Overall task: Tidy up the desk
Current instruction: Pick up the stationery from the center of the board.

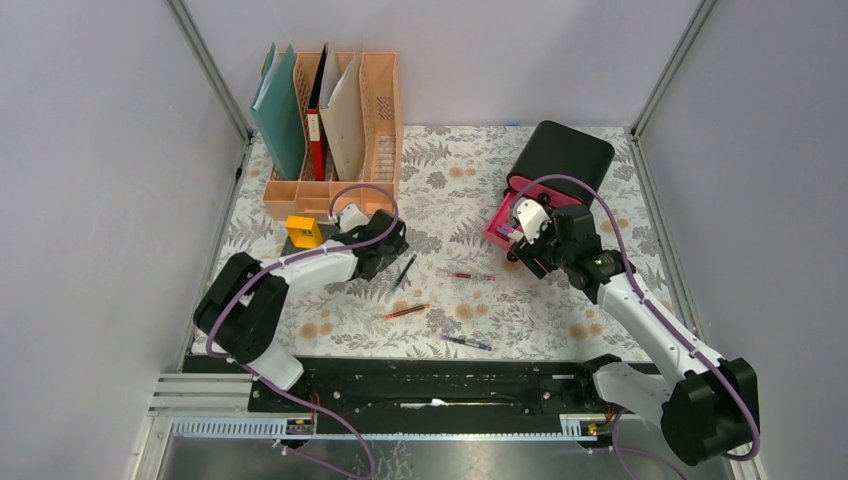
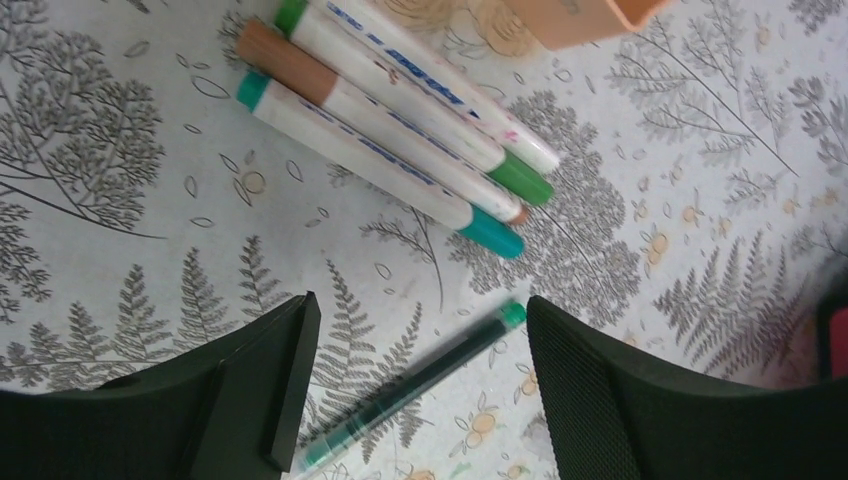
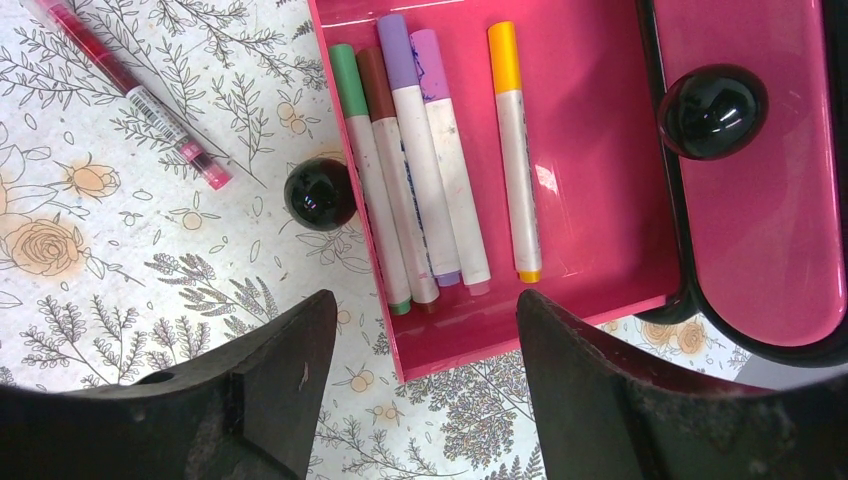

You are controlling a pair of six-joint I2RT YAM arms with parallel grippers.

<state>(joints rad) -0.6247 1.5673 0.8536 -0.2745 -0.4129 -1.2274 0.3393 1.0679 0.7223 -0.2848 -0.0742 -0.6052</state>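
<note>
White desk (image 1: 460,190), grey ferns, tan-orange flowers

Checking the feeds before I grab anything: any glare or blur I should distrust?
Right wrist: sharp, but a white glare spot on the pink drawer and highlights on its black knob. Left wrist: slightly soft, green pen legible. Top external: even light, soft shadows on the desk.

Desk (image 1: 455,185): rectangular tabletop, level. Surface covered by a white cloth (image 2: 300,215) printed with grey fern leaves and tan-orange flowers. Cloth lies flat, no folds visible, and reaches both far corners.
</note>
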